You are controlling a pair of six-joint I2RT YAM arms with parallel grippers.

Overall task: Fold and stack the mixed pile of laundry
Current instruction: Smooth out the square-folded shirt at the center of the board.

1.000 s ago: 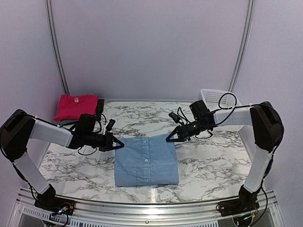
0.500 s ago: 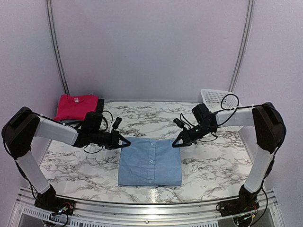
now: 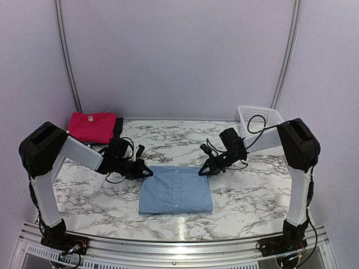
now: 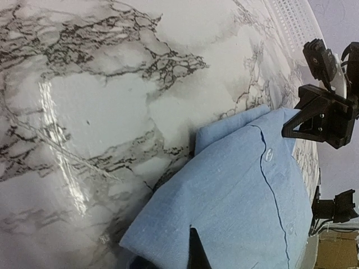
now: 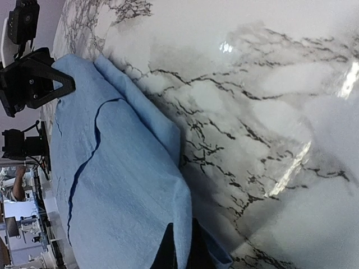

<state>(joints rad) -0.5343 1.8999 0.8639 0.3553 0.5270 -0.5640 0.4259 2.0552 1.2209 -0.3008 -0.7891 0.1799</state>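
Blue folded shirt [image 3: 175, 189] lies central on the table [image 3: 247, 196], its far corners pinched tight in my left tool [image 3: 147, 172] and right tool [image 3: 200, 170]; should one pull ahead of the other, I judge the fold would skew open.

The marble-patterned table [image 3: 252, 196] carries a folded light blue shirt [image 3: 175, 190] at centre, a pink-red T-shirt [image 3: 90, 126] far left and a white basket [image 3: 258, 119] far right.

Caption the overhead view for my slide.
The left gripper and right gripper pinch far corners of the blue shirt on the marble table.
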